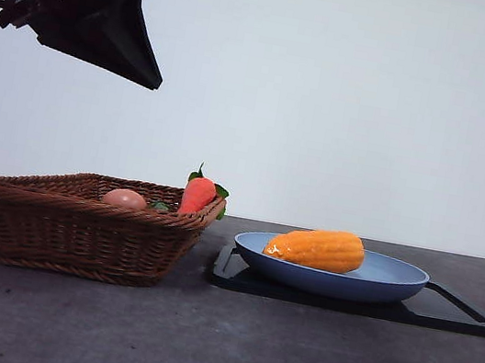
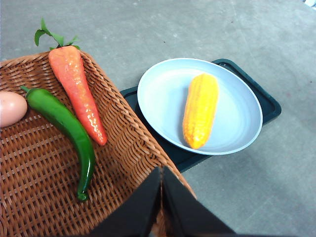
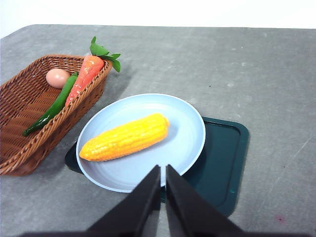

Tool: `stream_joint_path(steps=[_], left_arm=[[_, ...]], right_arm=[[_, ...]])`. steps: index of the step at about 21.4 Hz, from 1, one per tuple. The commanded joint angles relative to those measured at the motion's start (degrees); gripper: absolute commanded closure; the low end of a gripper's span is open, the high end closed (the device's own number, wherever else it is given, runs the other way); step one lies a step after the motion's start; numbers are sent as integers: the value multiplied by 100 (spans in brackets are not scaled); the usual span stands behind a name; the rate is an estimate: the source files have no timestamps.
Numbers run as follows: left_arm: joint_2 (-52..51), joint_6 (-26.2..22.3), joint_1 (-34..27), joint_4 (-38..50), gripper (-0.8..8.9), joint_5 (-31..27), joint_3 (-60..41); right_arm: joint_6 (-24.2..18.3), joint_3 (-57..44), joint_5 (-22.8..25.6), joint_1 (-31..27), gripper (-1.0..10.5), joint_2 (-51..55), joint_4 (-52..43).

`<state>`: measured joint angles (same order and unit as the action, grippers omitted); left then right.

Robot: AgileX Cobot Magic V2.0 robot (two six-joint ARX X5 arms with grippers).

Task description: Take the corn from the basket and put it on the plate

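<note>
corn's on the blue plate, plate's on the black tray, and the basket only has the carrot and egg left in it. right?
Not quite. The basket also holds a green chili pepper, lying between the egg and the carrot; the left wrist view shows it. The rest holds: the corn lies on the plate, which sits on the black tray.

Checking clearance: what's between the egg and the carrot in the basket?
A green chili pepper lies between the egg and the carrot in the basket, clearest in the left wrist view.
</note>
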<state>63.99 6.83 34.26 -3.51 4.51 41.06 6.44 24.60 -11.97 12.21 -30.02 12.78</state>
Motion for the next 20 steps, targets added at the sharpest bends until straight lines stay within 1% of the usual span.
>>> stream_joint_path(steps=[1,5,8,9,10,11,12,15,19,20], left_arm=[[31,33,24,66,806,-11,37],[31,31,24,348,806,-11,39],[31,4,24,389,806,-11,39],[31,-87,24,407,806,-15,39],[26,-444,22,341,806,-85,39],[-74,-496,-55,282,806,-282,39],[-201,-566,-223,269,806,-538,33],[-881,-892,-1084,330,806,-562,-271],[-2520,-942,-2455,852,806,-568,-1515],[-2885,-977,-2699,927,806,-568,-1777]], right_arm=[[61,50,9,4,942,-7,-77],[61,50,7,4,942,-13,-77],[61,50,7,4,942,-11,-77],[61,50,7,4,942,-13,-77],[61,50,7,4,942,-13,-77],[61,50,7,4,942,-13,-77],[61,50,7,4,942,-11,-77],[61,50,7,4,942,-7,-81],[61,50,7,4,942,-11,-81],[61,50,7,4,942,-11,-79]])
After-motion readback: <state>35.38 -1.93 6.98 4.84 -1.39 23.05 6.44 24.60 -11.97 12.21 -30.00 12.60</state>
